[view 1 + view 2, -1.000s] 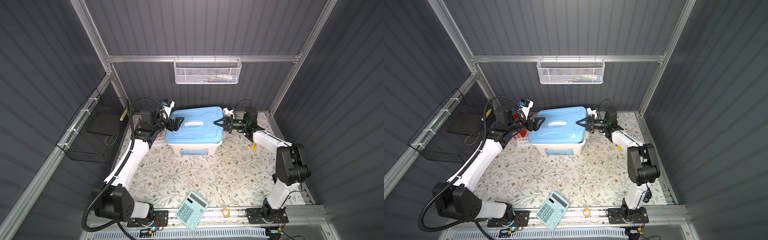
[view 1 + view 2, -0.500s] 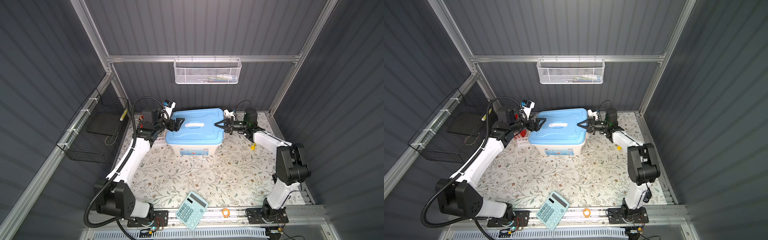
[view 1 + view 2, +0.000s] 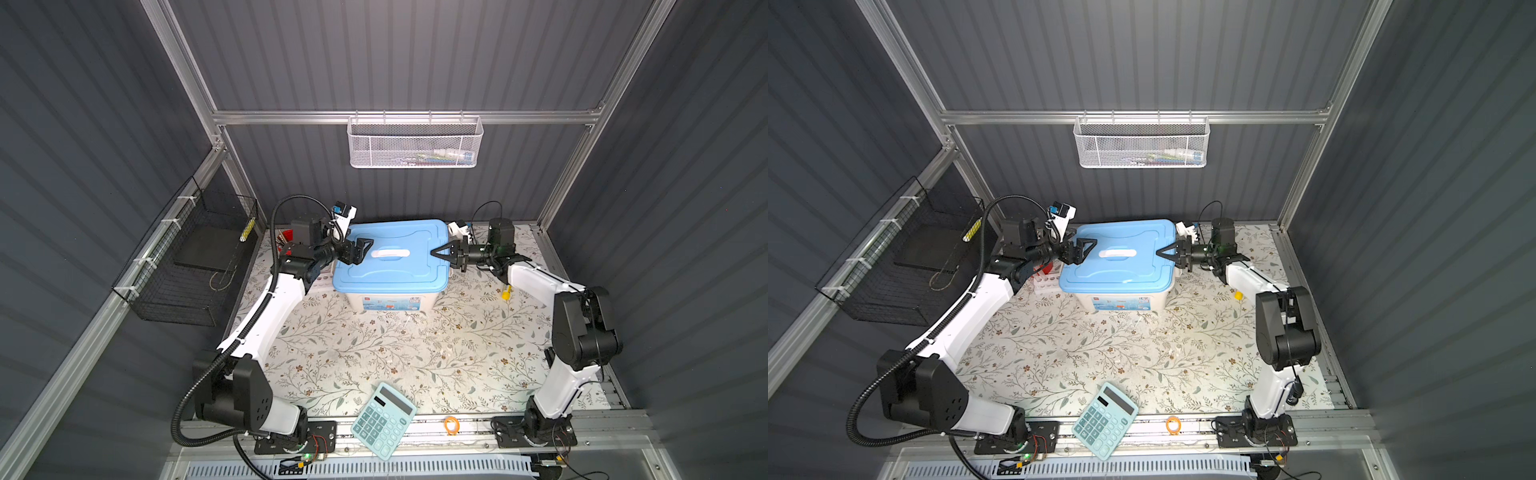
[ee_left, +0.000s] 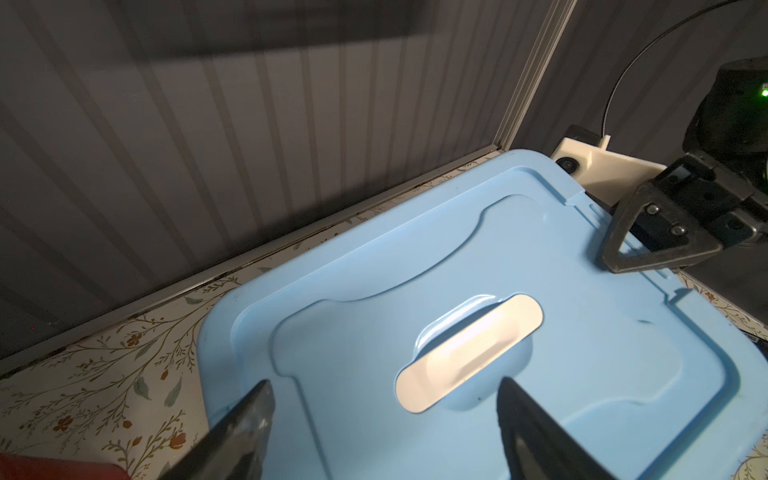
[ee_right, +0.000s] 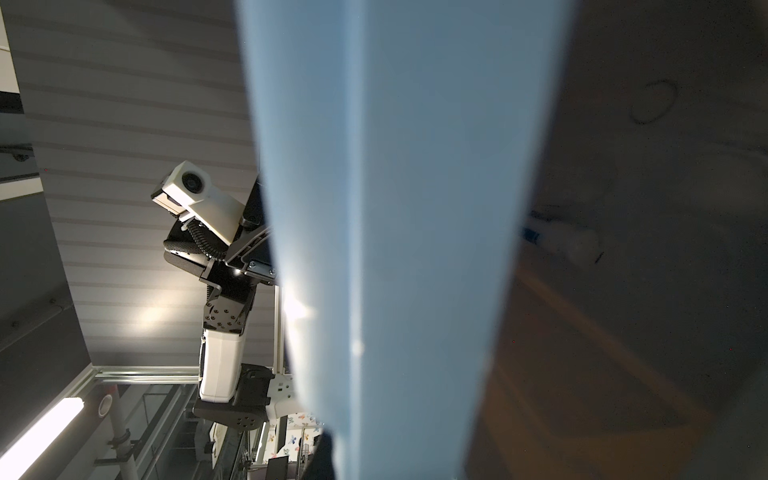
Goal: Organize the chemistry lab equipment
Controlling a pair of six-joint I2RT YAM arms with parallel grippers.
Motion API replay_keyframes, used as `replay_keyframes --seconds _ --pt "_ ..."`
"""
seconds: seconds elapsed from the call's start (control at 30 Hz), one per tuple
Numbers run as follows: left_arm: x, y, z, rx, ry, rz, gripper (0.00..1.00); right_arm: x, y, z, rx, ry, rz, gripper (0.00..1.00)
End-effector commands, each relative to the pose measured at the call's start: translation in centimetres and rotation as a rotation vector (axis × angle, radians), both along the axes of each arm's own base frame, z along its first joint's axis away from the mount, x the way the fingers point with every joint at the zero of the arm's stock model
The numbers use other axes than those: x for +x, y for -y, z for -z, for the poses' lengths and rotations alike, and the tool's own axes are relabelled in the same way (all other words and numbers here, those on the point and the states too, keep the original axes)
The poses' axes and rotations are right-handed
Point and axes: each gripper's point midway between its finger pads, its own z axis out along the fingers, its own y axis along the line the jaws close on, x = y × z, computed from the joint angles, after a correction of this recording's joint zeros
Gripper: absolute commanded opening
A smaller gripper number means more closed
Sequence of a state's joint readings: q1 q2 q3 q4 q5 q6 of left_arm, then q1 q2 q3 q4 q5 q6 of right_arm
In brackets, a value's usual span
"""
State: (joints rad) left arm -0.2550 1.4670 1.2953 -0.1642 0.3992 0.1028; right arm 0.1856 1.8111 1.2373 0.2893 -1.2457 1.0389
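Observation:
A white storage box [image 3: 390, 301] with a blue lid [image 3: 395, 266] stands at the back of the table. My left gripper [image 3: 361, 249] hangs open just above the lid's left part, its fingers apart beside the white handle [image 4: 469, 353] with nothing between them. My right gripper [image 3: 436, 252] is shut on the lid's right rim, which fills the right wrist view as a blue band [image 5: 395, 208]. Through the box wall a blue-capped tube [image 5: 557, 241] shows faintly. Most of the chemistry lab equipment is hidden. Small clear pieces [image 3: 409, 323] lie in front of the box.
A red cup of pens [image 3: 284, 241] and a white rack [image 3: 1044, 282] stand left of the box. A teal calculator [image 3: 384, 419] and an orange ring [image 3: 451, 426] lie at the front edge. A white mesh basket [image 3: 415, 143] hangs on the back wall and a black wire basket [image 3: 187, 266] on the left.
The left arm has shifted a little at the lid's left side. The right gripper and the lid have come down a little, and the box has shifted slightly right.

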Motion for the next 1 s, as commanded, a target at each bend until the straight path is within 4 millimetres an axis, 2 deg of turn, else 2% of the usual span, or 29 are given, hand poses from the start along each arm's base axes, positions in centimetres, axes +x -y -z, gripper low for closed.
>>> replay_keyframes --seconds 0.0,0.23,0.33,0.47,0.97 --pt "0.3 0.8 -0.4 0.011 0.02 0.023 0.84 0.9 0.9 0.6 -0.012 -0.006 0.038 0.11" --pt "0.6 1.6 1.1 0.026 -0.011 0.038 0.84 1.6 1.2 1.0 -0.003 -0.02 0.054 0.18" --pt "0.9 1.9 1.9 0.03 -0.028 0.043 0.84 1.8 1.4 1.1 -0.005 -0.02 0.06 0.29" --pt "1.0 2.3 2.7 0.03 -0.046 0.053 0.84 2.0 1.7 0.9 -0.005 -0.016 0.068 0.36" --pt "0.8 3.5 3.4 0.035 -0.066 0.084 0.84 2.8 3.7 0.9 -0.061 -0.002 0.113 0.41"
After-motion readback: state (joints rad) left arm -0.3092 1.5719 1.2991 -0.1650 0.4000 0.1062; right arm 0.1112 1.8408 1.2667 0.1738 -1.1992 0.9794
